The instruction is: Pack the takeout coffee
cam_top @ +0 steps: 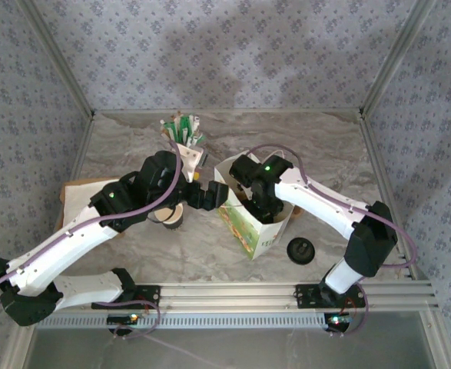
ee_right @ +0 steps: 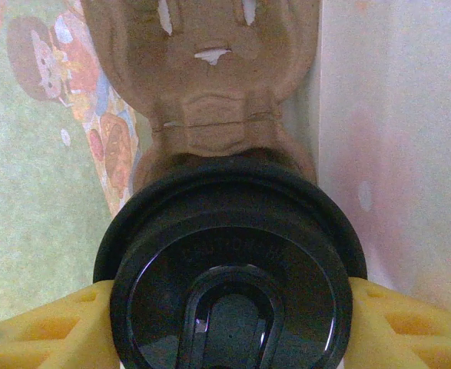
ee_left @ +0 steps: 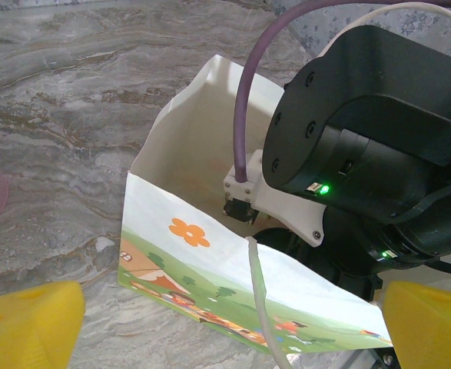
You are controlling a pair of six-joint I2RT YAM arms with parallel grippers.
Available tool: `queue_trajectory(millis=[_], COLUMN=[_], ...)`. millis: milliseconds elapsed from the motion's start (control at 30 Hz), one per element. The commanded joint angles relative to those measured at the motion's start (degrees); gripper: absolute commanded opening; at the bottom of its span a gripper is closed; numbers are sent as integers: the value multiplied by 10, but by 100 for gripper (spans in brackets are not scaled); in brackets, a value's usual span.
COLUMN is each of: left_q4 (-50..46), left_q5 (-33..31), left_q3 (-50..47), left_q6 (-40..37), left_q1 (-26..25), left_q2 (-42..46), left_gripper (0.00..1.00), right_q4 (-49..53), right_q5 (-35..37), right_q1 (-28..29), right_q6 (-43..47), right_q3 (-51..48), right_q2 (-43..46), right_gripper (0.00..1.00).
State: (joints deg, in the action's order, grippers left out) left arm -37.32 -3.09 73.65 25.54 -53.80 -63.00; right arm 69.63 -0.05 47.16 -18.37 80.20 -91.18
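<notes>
While the right gripper is down inside the white paper bag, its yellow fingers are clenched on the takeout coffee, one at each side of the round black lid. Just ahead of these jaws a brown pulp cup carrier is partly hidden by the lid. To their right is the plain cream wall of the bag, and to their left a wall with a green cartoon print.

The left gripper is released, with its yellow fingertips wide apart. The printed side of the bag stands just ahead of them, and I cannot tell if they touch it. Beyond these jaws the right arm's black wrist goes into the open bag top.

On the marble table a loose black lid lies well apart from the right jaws, outside the bag. An open paper cup stands near the left jaws, behind them.
</notes>
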Motion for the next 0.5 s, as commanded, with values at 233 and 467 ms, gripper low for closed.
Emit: queue_trajectory(millis=[233, 467], left_q4=[12, 13], left_q5=[-9, -9], left_q3=[2, 1], left_q6=[3, 4], left_q1=[-4, -4], left_q2=[5, 4], left_gripper=[99, 99], right_q4=[26, 23], right_q5=[-5, -7], right_q1=[4, 4], right_q6=[2, 2], right_q3=[7, 4], right_q2=[-14, -14], right_gripper=[57, 57])
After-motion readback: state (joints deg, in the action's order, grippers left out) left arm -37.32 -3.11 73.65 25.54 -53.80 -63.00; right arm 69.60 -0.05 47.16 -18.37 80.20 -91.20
